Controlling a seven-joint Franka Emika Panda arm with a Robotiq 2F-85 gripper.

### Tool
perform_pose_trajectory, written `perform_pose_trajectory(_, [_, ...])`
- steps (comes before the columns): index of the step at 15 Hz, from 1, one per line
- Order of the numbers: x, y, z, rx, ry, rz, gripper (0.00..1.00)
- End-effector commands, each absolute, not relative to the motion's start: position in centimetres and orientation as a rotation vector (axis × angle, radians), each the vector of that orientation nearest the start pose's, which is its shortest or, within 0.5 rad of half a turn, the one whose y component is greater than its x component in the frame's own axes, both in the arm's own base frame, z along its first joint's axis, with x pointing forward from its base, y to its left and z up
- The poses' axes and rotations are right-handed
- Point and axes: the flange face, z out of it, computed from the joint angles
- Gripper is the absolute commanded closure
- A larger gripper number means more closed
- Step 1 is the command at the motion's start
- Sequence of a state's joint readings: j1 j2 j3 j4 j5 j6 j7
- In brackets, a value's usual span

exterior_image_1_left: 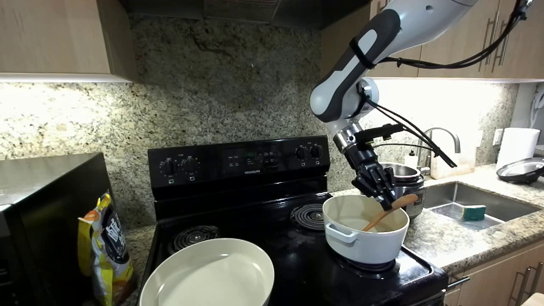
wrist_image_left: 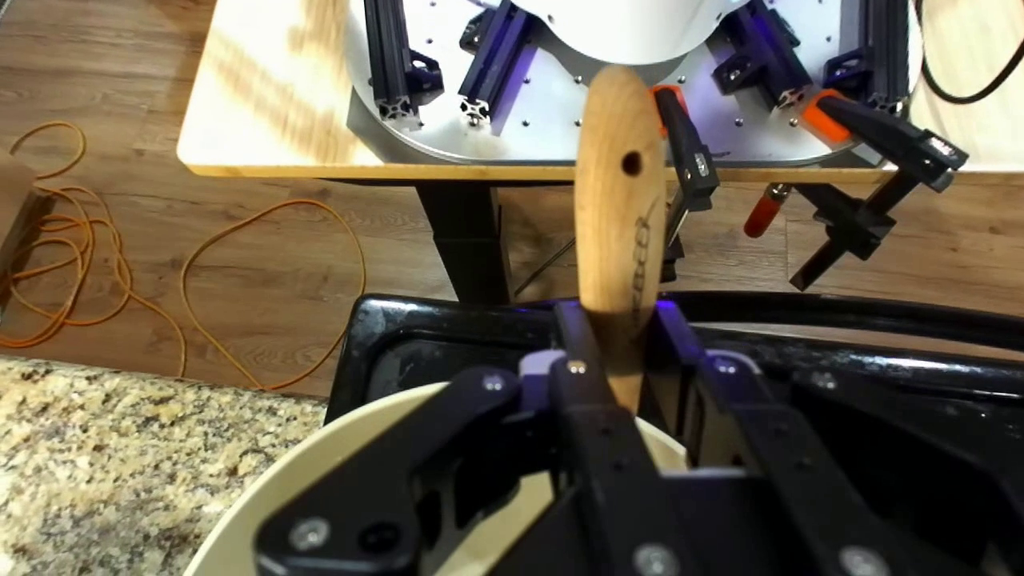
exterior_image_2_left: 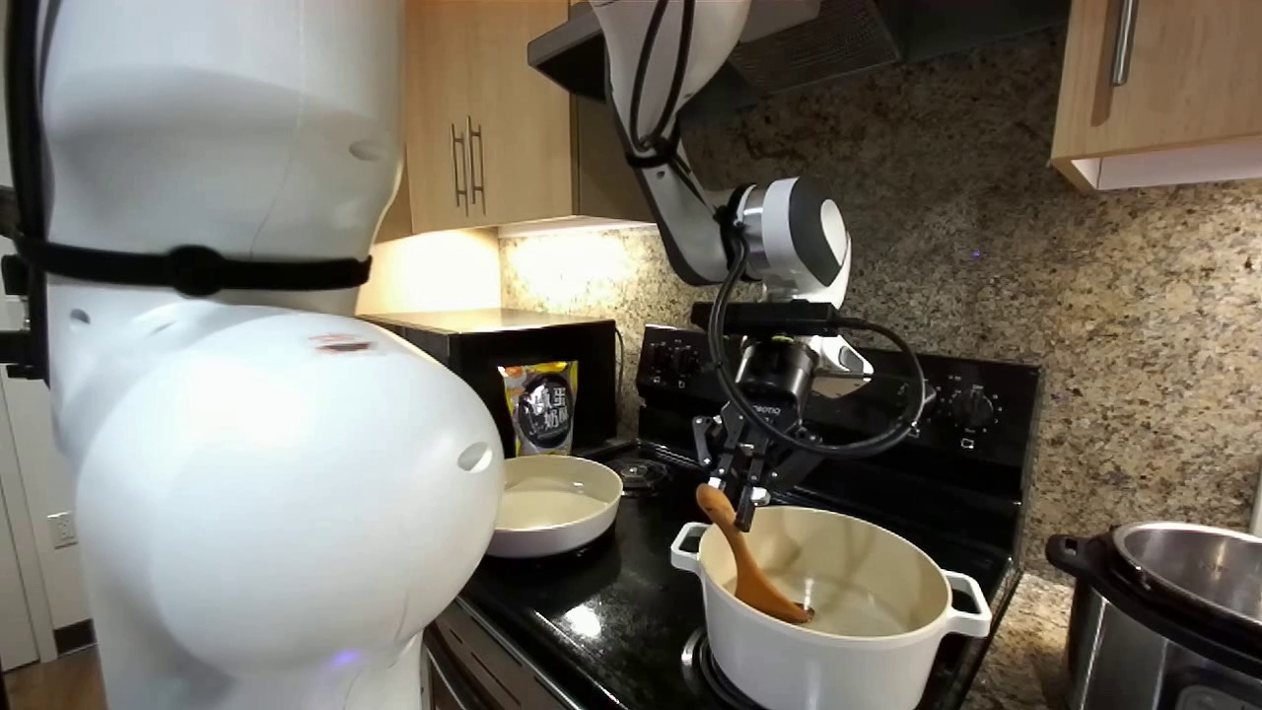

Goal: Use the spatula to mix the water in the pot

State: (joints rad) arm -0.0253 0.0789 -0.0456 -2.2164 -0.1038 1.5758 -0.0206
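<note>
The spatula [exterior_image_1_left: 377,220] leans inside the white pot [exterior_image_1_left: 365,247]. Its lower end is in the pot and its handle end rises above the rim; both also show in an exterior view, spatula [exterior_image_2_left: 749,577] and pot [exterior_image_2_left: 818,663]. My gripper [exterior_image_1_left: 386,204] is over the pot's rim, shut on the spatula's handle. In the wrist view the two fingers [wrist_image_left: 620,312] press the handle [wrist_image_left: 614,200] from both sides, and the handle end points away from the gripper. Part of the pot [wrist_image_left: 292,480] shows below. Water in the pot is hard to make out.
The pot stands on a burner of the black stove [exterior_image_1_left: 297,263]. A wide white pan [exterior_image_1_left: 212,276] is on the stove's other side. A steel cooker [exterior_image_2_left: 1114,631] stands close beside the pot. A sink [exterior_image_1_left: 488,199], a snack bag [exterior_image_1_left: 111,250] and a microwave [exterior_image_1_left: 51,187] flank the stove.
</note>
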Motion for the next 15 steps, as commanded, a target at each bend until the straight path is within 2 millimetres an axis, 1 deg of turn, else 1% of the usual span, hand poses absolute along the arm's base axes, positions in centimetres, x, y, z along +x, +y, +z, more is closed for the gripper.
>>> perform_pose_trajectory(1, [45.1,-4.9,30.6,-3.016,0.094,1.109,0.93])
perform_pose_trajectory(7, [45.4,-7.5,29.8,-3.015,0.216,1.09,0.93])
perform_pose_trajectory(11, [44.4,-9.5,30.6,-2.982,0.232,1.088,0.93])
perform_pose_trajectory(13, [43.6,-9.8,31.3,-2.965,0.202,1.093,0.93])
perform_pose_trajectory(15, [43.1,-9.4,31.8,-2.971,0.16,1.095,0.93])
